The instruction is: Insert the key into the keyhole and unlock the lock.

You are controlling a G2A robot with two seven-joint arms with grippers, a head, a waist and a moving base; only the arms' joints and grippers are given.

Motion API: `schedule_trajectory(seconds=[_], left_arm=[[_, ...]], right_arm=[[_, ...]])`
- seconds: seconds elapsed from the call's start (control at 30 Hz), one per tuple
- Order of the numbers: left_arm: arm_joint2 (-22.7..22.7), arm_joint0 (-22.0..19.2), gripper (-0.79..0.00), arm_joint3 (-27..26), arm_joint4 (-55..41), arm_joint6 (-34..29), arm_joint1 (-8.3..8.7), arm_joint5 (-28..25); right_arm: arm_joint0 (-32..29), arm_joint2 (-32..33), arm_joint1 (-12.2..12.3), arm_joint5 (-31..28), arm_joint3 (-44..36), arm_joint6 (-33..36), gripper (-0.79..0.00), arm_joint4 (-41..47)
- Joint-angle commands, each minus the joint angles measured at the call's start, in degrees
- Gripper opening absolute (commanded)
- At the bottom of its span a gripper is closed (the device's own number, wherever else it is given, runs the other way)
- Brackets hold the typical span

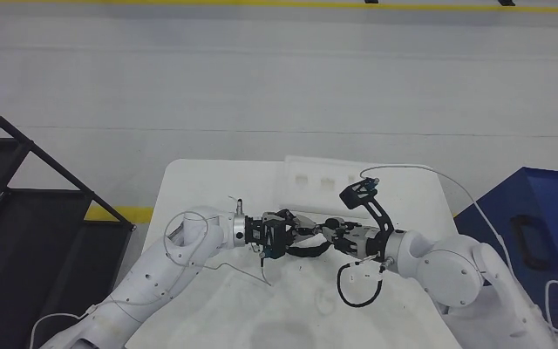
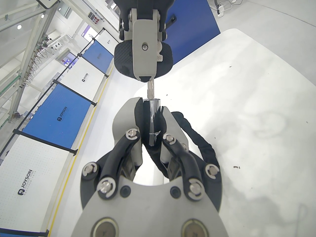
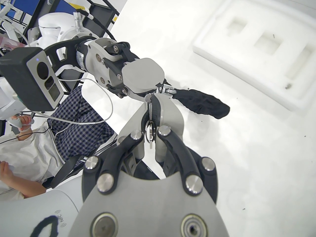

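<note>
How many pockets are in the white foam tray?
3, in a row along the foam tray: first pocket, middle pocket, last pocket. More may be hidden.

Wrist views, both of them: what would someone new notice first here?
The two grippers meet tip to tip: the left gripper is shut on a shiny metal cylinder lock, the right gripper on a small silver key whose tip meets the lock's end. The lock's black fabric-sleeved cable trails aside, and a white foam tray with rectangular recesses lies farther off on the white table.
</note>
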Motion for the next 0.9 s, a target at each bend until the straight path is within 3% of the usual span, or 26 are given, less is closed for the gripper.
schedule_trajectory(seconds=[0.0,0.87], left_arm=[[0.0,0.0,-0.785,0.0,0.0,0.0,-0.01,0.0],[-0.1,0.0,-0.785,-0.1,0.1,0.4,-0.08,0.1]], right_arm=[[0.1,-0.1,0.0,0.1,0.1,0.0,-0.785,-0.1],[0.9,-1.1,-0.1,0.7,0.8,-0.5,-0.785,-0.1]])
